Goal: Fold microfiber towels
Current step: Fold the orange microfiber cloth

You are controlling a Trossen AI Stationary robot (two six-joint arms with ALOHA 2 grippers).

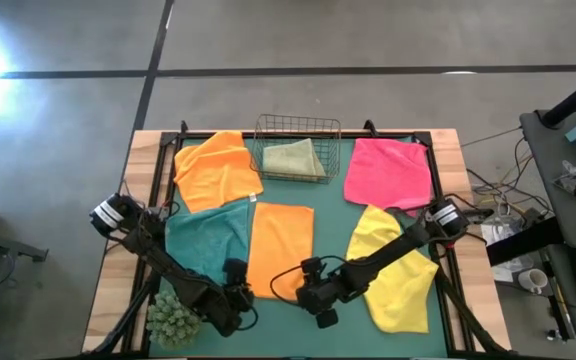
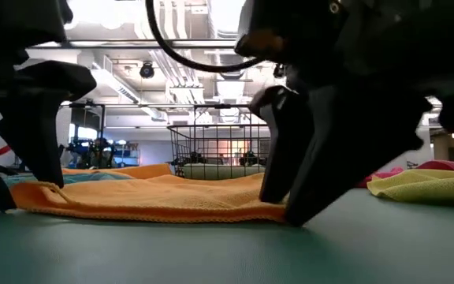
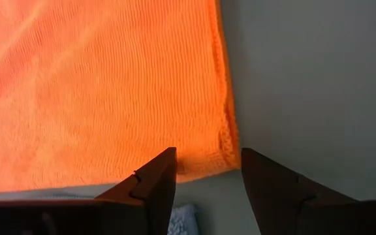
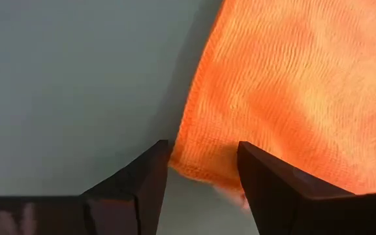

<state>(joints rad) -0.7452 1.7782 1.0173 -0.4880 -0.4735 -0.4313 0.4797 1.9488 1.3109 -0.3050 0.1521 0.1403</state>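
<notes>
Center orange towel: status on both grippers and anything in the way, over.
Left gripper and right gripper open, each at a near corner of the center orange towel. Towel flat, unfolded. Nothing in the way.

Bright, even overhead light. Strong white glare washes the floor (image 1: 8, 50) at the high view's upper left. In the low view, ceiling lights (image 2: 203, 16) blow out and both arms show as dark, blurred silhouettes against them.
</notes>
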